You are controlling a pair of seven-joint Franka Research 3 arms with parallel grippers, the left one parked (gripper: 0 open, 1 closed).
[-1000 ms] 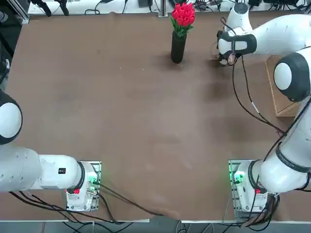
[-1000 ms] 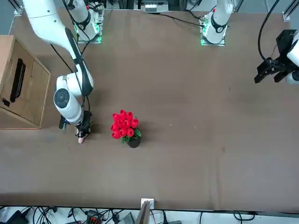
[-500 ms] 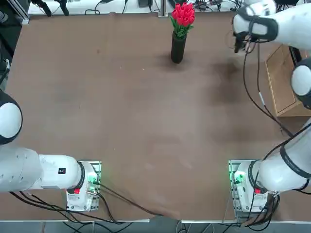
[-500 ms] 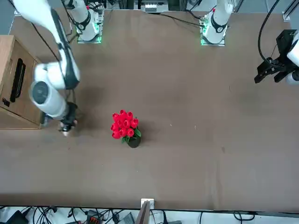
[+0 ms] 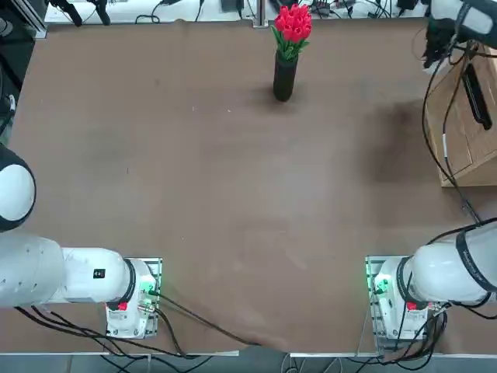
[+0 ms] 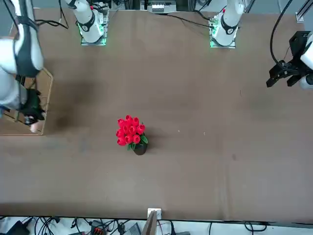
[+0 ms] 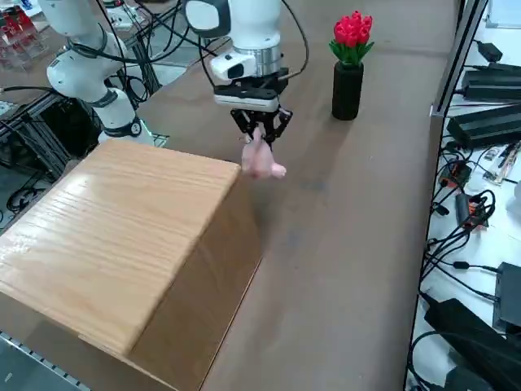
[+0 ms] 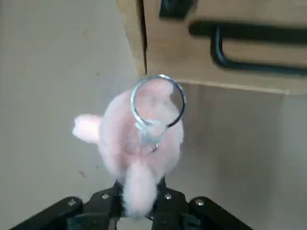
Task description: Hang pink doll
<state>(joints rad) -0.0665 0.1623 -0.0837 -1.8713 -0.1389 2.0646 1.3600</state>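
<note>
red tulips (image 5: 292,23) in a black vase (image 5: 285,76) near the table's (image 5: 225,171) far edge

A flat brown table (image 5: 233,179) with a smooth, faintly marked surface is carrying a slim black cylindrical vase (image 5: 285,75), which is standing upright and holding a bouquet of bright red tulips with green leaves (image 5: 292,25). A box-shaped light wooden cabinet with a black bar handle (image 7: 122,236) is also resting on the tabletop, well apart from the vase.

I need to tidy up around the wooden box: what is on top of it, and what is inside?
Nothing shows on the wooden box; its contents are hidden by closed panels.
</note>
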